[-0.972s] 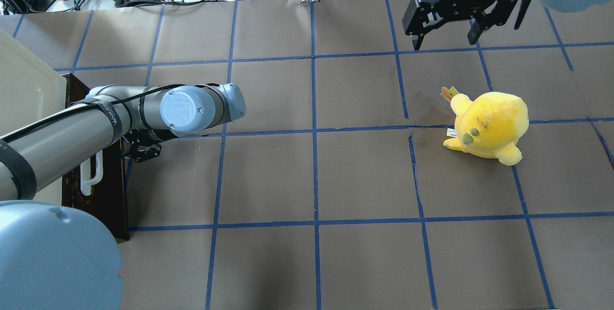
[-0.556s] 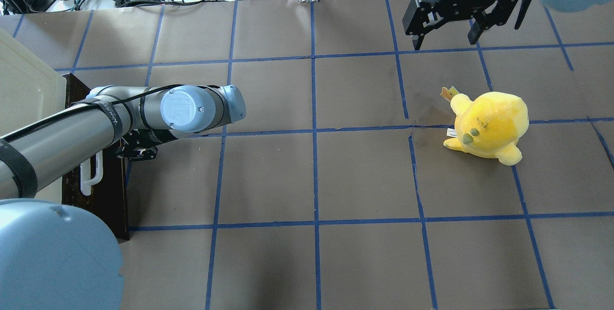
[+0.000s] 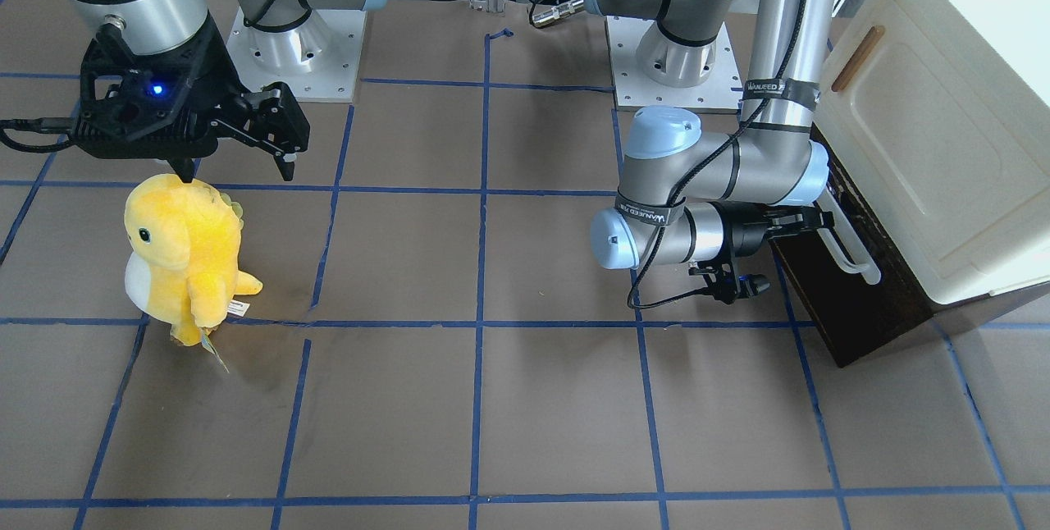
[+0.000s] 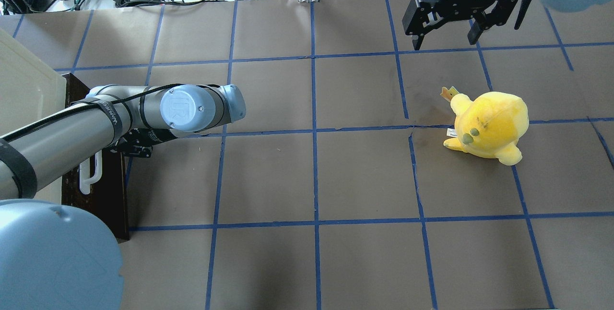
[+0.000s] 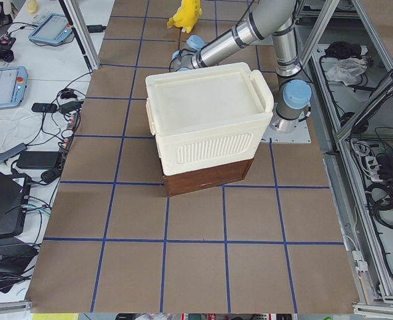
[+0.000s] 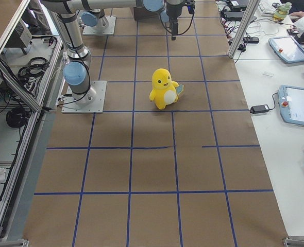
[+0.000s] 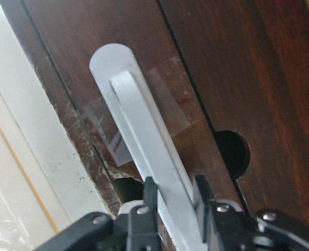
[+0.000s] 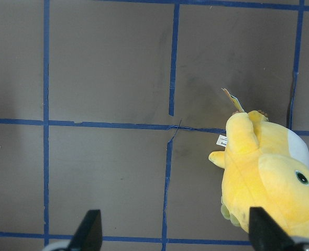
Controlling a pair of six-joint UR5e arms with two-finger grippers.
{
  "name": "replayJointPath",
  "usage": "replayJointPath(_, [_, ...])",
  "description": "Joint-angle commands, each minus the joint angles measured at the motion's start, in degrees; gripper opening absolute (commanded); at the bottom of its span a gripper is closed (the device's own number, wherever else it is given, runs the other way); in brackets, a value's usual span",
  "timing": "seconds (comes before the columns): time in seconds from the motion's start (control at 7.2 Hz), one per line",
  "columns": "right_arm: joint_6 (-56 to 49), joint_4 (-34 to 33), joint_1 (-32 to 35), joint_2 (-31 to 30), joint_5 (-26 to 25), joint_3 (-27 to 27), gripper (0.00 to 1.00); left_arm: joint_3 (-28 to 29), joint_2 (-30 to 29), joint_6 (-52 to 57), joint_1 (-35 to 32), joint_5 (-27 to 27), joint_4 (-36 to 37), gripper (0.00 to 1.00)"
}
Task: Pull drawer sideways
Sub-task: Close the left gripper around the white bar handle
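Facing the robot, the front camera showed the left gripper reaching sideways onto the upper part of the white bar handle of the drawer. The drawer's dark brown front stood low under the cream cabinet at the robot's left end of the table. The right gripper hung above a yellow plush toy, fingers spread and holding nothing.

From overhead, the left forearm hid most of its gripper; only the handle's lower length and the drawer's dark front showed beside it. The right gripper was well apart from the left one, high over the table, just to one side of the toy.

The left-end camera showed the cabinet's back, with the brown drawer part beneath it.

The right-end camera showed the toy upright on the table, with both arms at the top edge.

The left wrist camera gave the clearest look: both fingers were clamped on the white bar, one on each side, touching it.

The right wrist camera looked down between wide-open fingertips, with the toy below and to one side.
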Motion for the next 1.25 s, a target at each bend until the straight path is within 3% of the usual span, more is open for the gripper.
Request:
replayJointPath(0.0, [0.0, 0.0, 0.0, 0.0, 0.02, 0.0, 1.0, 0.32, -0.6, -0.58, -0.02, 0.98, 0.06, 0.19])
replayJointPath(1.11, [0.0, 0.0, 0.0, 0.0, 0.02, 0.0, 1.0, 0.32, -0.26, -0.67, -2.92, 1.86, -0.2, 0.19])
